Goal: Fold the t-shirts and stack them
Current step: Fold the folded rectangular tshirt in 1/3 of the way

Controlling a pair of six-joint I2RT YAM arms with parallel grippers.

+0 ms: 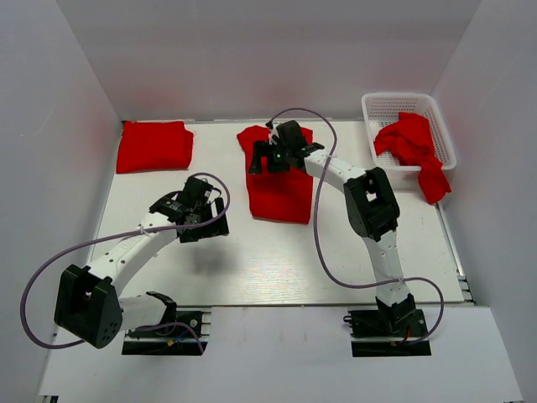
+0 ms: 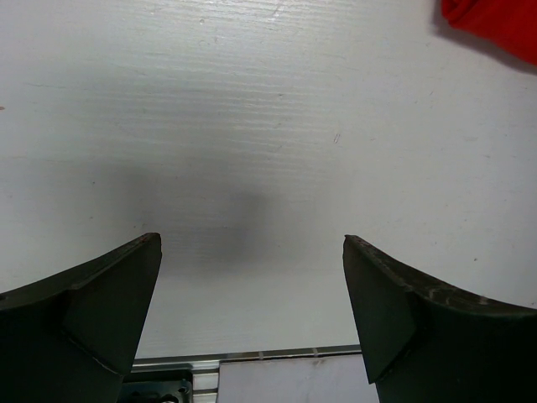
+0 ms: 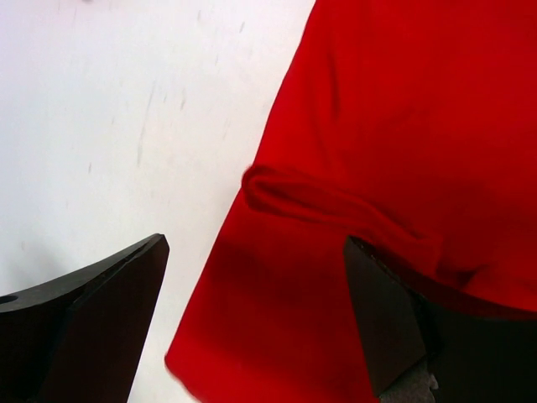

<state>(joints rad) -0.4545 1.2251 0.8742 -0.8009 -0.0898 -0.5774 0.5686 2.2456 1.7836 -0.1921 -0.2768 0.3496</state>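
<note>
Left gripper (image 2: 252, 245): jaws spread wide with nothing between them; its two dark, matt, wedge-shaped fingers (image 2: 101, 294) hang over bare table, with a soft grey shadow below

Right gripper (image 3: 252, 248): jaws likewise spread wide, gripping nothing; it hovers at the left edge of the middle t-shirt, one finger above bare table and the other above red cloth; whether that one touches the cloth I cannot tell

Middle t-shirt (image 1: 281, 183): bright red soft fabric, lying flat towards the back of the table's centre as a tall, partly folded rectangle, wider at the far end; close up, a rounded ridge of cloth (image 3: 323, 201) runs across it near the edge, and the rest is smooth

Folded t-shirt (image 1: 153, 146): red, a neat squat rectangle with soft corners, in the far left corner of the table, clear of both arms

Crumpled t-shirts (image 1: 413, 149): red, heaped in rumpled folds in the basket, one part spilling over its near rim onto the table

Basket (image 1: 394, 104): white plastic lattice, rectangular with rounded corners, at the far right

Table (image 1: 252, 260): white and matt, with fine parallel lines and faint scuffs; a metal rail (image 2: 252, 357) runs along its near edge

Walls (image 1: 252, 50): plain white panels on three sides

Cables (image 1: 314, 222): thin, greyish purple, looping loosely off each arm
</note>
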